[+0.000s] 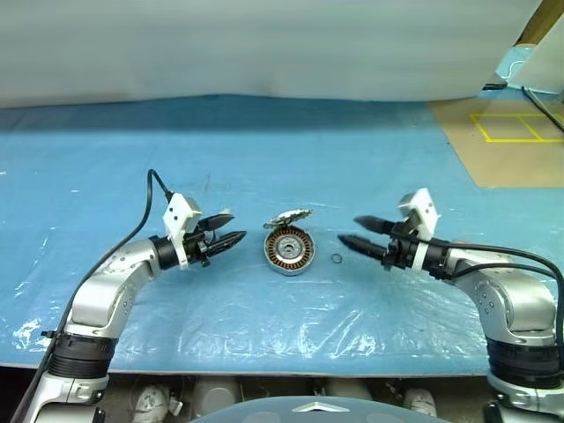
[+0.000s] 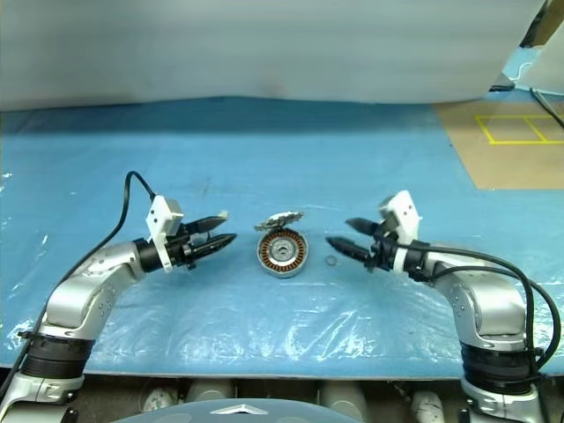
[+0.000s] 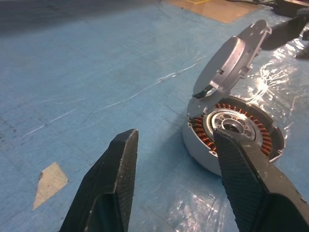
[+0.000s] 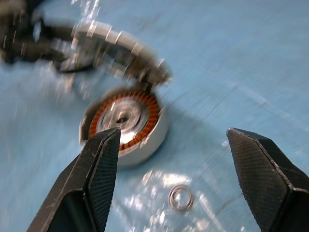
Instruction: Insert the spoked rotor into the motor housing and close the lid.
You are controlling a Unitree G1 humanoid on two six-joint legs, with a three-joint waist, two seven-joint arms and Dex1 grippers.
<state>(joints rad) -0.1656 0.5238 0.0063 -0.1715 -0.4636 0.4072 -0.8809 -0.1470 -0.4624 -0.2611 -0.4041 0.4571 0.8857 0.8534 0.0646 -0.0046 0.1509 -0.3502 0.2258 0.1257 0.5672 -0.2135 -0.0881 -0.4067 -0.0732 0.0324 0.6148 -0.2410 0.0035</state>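
The motor housing (image 1: 288,251), a shallow silver can with a ring of copper windings, lies on the blue sheet between my two grippers. The lid (image 1: 288,217) stands tilted up from the housing's far rim, leaving the can uncovered. Inside the windings sits a shiny silver round piece (image 3: 231,126) with a central hole; I cannot tell whether it is the spoked rotor. My left gripper (image 1: 234,226) hovers left of the housing, open and empty, pointing at it. My right gripper (image 1: 350,230) hovers to the right, open and empty, also pointing at it.
A tiny ring (image 1: 337,259) lies on the sheet just right of the housing, below my right gripper's fingertips. The blue plastic sheet (image 1: 282,159) covers the table. A brown patch of the table top with yellow tape (image 1: 511,128) lies at the far right.
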